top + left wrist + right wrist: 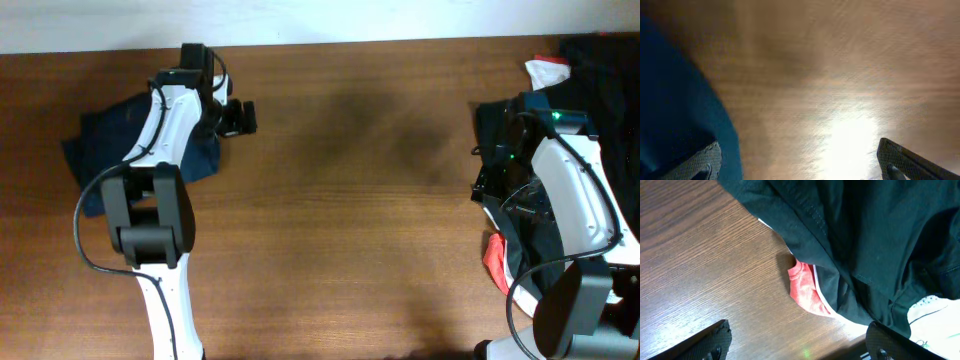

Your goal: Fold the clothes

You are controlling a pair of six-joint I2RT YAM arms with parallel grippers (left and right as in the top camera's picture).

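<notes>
**foldbot_fan:** where's the left gripper [797, 152] at? On its wrist cam the fingers sit wide apart with only bare table [840, 75] between them, so it's got nothing.

**yam_tinkerer:** Yep, empty. One finger [702, 162] is right at the edge of the navy shorts [670, 100]. Can't tell if it's touching the cloth or just above it. From overhead the shorts are a flat folded packet at the left end of the table, mostly under that arm, with the gripper poking out past their right edge.

**foldbot_fan:** and the right gripper [797, 330]?

**yam_tinkerer:** Also spread wide, nothing in it. It's over the black garments [865, 230] at the other end, with a red cloth [805, 290] and a bit of white cloth [932, 307] tucked under them. It's well apart from the shorts, so no help right now.

**foldbot_fan:** so which step is this?

**yam_tinkerer:** My guess is between grips. The shorts look like a tidy flat fold, so I'd say folding is done. Can't make out legs or waistband, there's too much arm in the way.

**foldbot_fan:** next move?

**yam_tinkerer:** I reckon the left swings over the cloth and pushes it further left, away from the open wood in the middle.
</notes>
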